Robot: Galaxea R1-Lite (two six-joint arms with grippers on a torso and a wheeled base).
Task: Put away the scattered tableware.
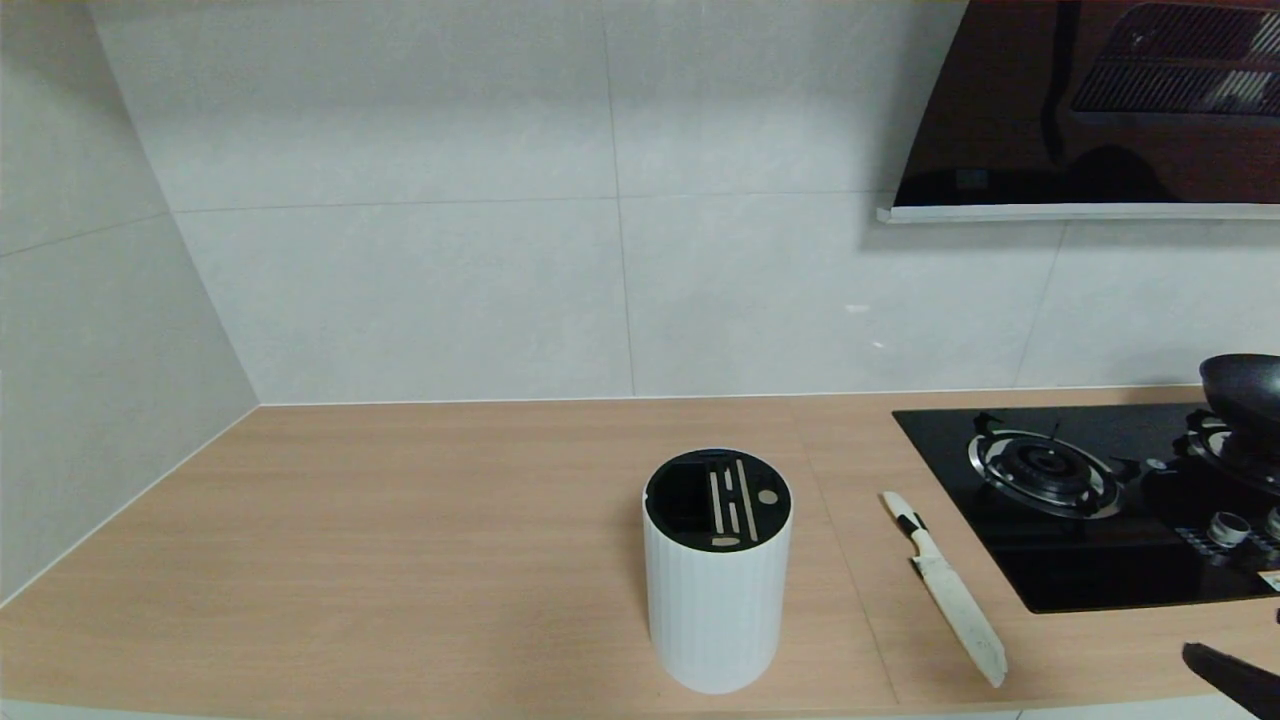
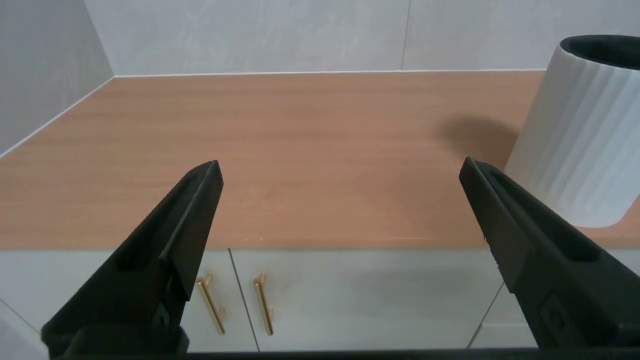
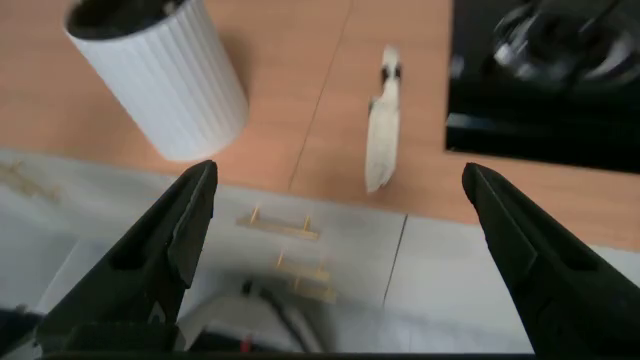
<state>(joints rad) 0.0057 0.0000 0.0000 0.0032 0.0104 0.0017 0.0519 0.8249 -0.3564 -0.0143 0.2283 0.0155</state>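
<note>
Near the front edge of the wooden countertop stands the white ribbed knife block, upright, with its black slotted top facing up. Off to its right, not touching it, the white knife lies flat on the wood. Its handle points toward the far wall and its blade tip toward the near edge. It sits between the block and the black gas hob, and a dark wok is on the hob's far right burner. My left gripper hangs just off the near edge, left of the block, fingers spread wide and holding nothing. My right gripper is the same deal, fingers wide apart and empty, out over the cabinet doors, with the knife and block beyond it.
</note>
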